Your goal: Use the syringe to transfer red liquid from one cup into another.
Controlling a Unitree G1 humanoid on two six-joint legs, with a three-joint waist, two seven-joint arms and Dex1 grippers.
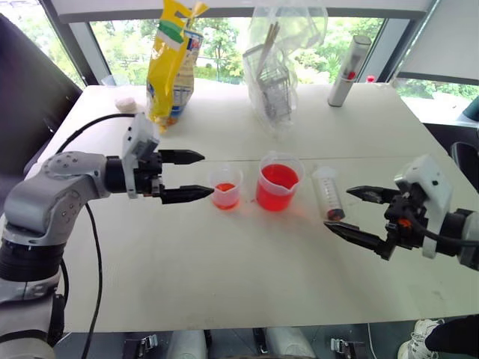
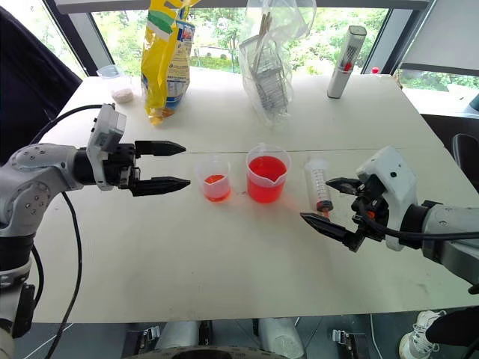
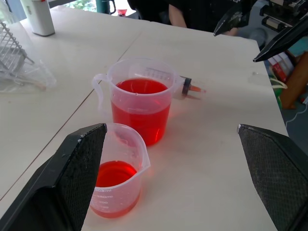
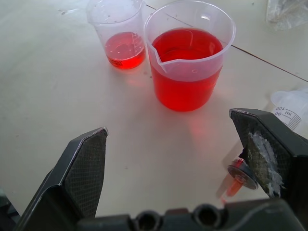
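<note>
While both tools are hovering wide open and empty, the syringe (image 1: 328,192) is lying on the counter (image 1: 224,284) at 3 o'clock of the big cup (image 1: 278,182). Left tool (image 1: 196,176) is sitting at 9 o'clock of the small cup (image 1: 225,187); right tool (image 1: 338,210) is near the syringe's tip.
</note>
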